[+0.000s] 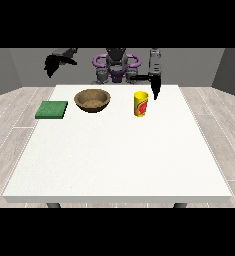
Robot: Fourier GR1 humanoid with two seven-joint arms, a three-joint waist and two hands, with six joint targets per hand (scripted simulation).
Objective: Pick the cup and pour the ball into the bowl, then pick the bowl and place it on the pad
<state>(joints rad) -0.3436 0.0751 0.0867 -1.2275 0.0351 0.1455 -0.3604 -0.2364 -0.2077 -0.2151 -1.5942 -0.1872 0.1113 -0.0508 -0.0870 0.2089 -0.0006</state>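
Both hands are off the table's things. At the view's right, the hand [154,89] hangs with its fingers pointing down, straight and released, just beside and slightly behind the cup, apart from it as far as I can see. At the view's left, the other hand [53,64] is raised well above and beyond the table's far left corner; whether its fingers are curled or slack I cannot tell.

Going by size, the white table [119,160] fills most of the view, with all the objects set along its far half. The wooden bowl [92,100] sits upright near the far middle, and I see no ball inside it. The green pad [52,109] lies flat at the table's left edge, near the bowl but not touching it. The yellow cup [141,104] with a red mark stands upright to the right of the bowl, apart from it. The ball is not visible; I judge it sits inside the cup.

By my reading, nothing of the task is done yet: the cup is not grasped, no pour has happened, and the bowl is off the pad. All steps remain.
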